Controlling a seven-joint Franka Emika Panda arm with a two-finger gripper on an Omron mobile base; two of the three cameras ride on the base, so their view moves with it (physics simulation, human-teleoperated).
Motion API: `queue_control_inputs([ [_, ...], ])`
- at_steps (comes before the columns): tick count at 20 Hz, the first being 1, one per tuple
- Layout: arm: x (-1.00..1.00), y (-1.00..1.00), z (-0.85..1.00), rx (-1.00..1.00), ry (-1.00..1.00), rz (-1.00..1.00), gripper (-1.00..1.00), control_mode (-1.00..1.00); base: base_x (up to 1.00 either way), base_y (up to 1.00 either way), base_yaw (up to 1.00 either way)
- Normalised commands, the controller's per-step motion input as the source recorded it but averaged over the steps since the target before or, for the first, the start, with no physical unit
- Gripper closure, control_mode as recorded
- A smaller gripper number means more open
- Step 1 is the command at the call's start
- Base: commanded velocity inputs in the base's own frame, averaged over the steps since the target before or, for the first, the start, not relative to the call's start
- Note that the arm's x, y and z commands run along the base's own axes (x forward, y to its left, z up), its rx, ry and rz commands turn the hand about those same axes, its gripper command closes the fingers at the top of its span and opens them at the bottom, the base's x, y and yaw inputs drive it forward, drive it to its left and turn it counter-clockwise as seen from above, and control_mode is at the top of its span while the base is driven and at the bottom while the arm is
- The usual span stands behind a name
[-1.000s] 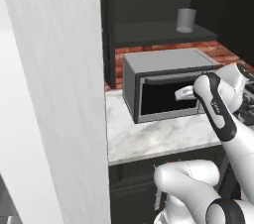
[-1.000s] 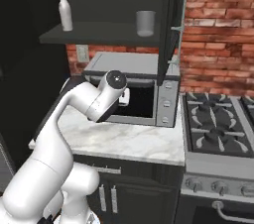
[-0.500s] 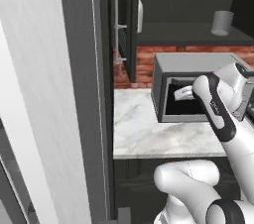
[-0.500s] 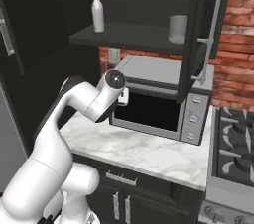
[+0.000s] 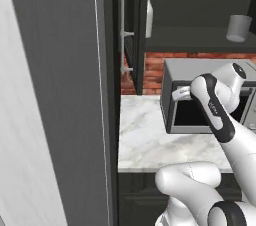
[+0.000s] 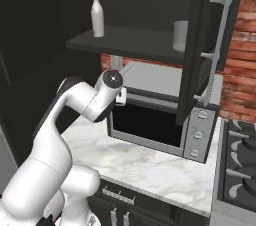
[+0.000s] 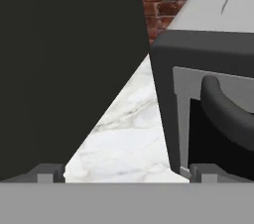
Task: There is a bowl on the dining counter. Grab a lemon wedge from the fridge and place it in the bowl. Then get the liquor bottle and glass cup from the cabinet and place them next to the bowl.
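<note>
The hand [image 7: 124, 177] is empty with its fingers [image 7: 45, 173] wide apart, tucked low in front of the microwave [image 6: 160, 120], so the step in hand looks like getting into position for the cabinet items. The bottle [image 6: 97, 14] stands on the cabinet shelf [image 6: 125, 42], well above the arm [image 6: 75, 110], and the cup [image 6: 181, 35] sits farther along the same shelf, well apart from it. To do this well, the arm should lift clear of the microwave first, then approach the bottle level and from the front, closing around its body rather than the narrow neck, since a tall bottle would likely tip if nudged. The open cabinet door [image 6: 207, 45] with its long handle [image 6: 220, 50] hangs just beside the cup and could catch the arm on a wide swing. The tall dark fridge panel [image 5: 60, 95] crowds the other side, and the marble counter [image 5: 150, 135] below is bare. The bowl and lemon cannot be placed from here.
</note>
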Motion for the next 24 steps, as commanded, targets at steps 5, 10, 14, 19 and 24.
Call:
queue_control_inputs([
  [5, 0.0, 0.0, 0.0, 0.0, 0.0, 0.0, -1.0, 1.0, 0.7, 0.0, -0.01],
  [10, 0.0, 0.0, 0.0, 0.0, 0.0, 0.0, -1.0, 1.0, 0.82, 0.0, -0.11],
  [14, 0.05, 0.0, 0.0, 0.0, 0.0, 0.0, -1.0, -1.0, 0.07, 0.0, -0.04],
  [19, 0.44, 0.0, 0.18, 0.0, -0.12, 0.0, -1.0, -1.0, 0.0, 0.0, 0.0],
  [24, 0.51, 0.0, 0.51, 0.0, -0.22, 0.02, -1.0, -1.0, 0.0, 0.0, 0.0],
])
